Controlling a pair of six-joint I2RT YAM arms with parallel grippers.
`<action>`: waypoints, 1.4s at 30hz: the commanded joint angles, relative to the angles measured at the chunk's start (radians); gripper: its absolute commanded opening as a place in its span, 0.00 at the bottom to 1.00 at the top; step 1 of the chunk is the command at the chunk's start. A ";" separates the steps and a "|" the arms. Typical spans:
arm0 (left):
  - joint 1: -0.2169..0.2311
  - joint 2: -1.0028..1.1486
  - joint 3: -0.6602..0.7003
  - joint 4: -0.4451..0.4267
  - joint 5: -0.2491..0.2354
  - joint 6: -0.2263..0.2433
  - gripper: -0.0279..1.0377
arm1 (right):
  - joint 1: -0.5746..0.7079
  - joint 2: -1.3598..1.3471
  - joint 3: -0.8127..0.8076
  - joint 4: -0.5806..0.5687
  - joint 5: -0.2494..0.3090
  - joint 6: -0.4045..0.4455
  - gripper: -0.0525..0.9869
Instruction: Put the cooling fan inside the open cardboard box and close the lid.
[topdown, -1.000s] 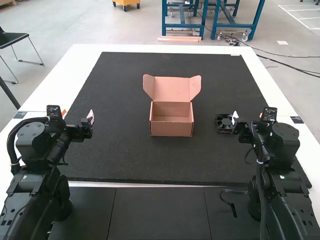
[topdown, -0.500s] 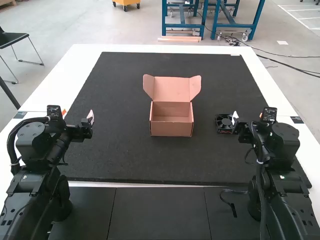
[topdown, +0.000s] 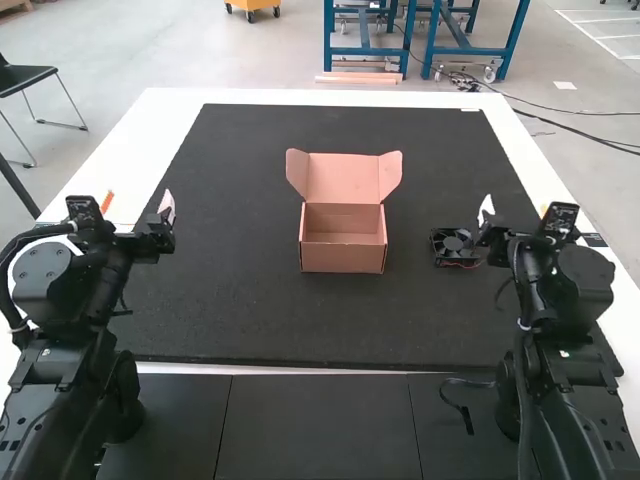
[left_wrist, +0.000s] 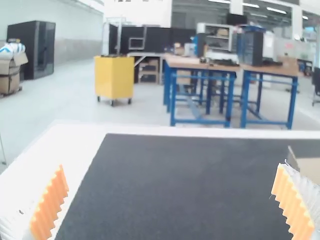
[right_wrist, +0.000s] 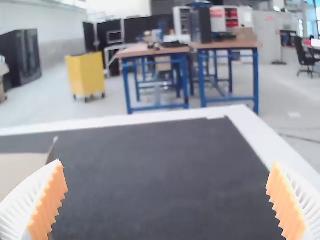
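Fingers of L gripper (topdown: 137, 212) are spread wide, nothing held — same w/ R gripper (topdown: 515, 215). Cooling fan (topdown: 452, 246) is seen on mat (topdown: 250, 300), just right of open cardboard box (topdown: 343, 240) — outside it.

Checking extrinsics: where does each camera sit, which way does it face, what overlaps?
High view: above and behind the arms, looking forward and down at the black mat, cardboard box and cooling fan; both arms, left end effector and right end effector show.
Left wrist view: on the left wrist, facing forward low over the mat; own open fingers frame it.
Right wrist view: same from the right wrist.
Shared: both wrist views catch mat and a cardboard box edge.
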 joint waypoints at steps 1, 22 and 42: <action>-0.004 0.095 0.121 0.018 -0.014 -0.014 0.93 | -0.009 0.092 0.113 0.021 0.018 0.012 0.93; -0.099 0.905 0.766 -0.285 0.254 0.055 0.93 | -0.007 0.965 1.030 -0.734 0.041 -0.020 0.92; -0.434 1.035 0.887 -0.558 0.062 0.129 0.93 | -0.098 1.242 1.147 -0.845 0.047 -0.027 0.92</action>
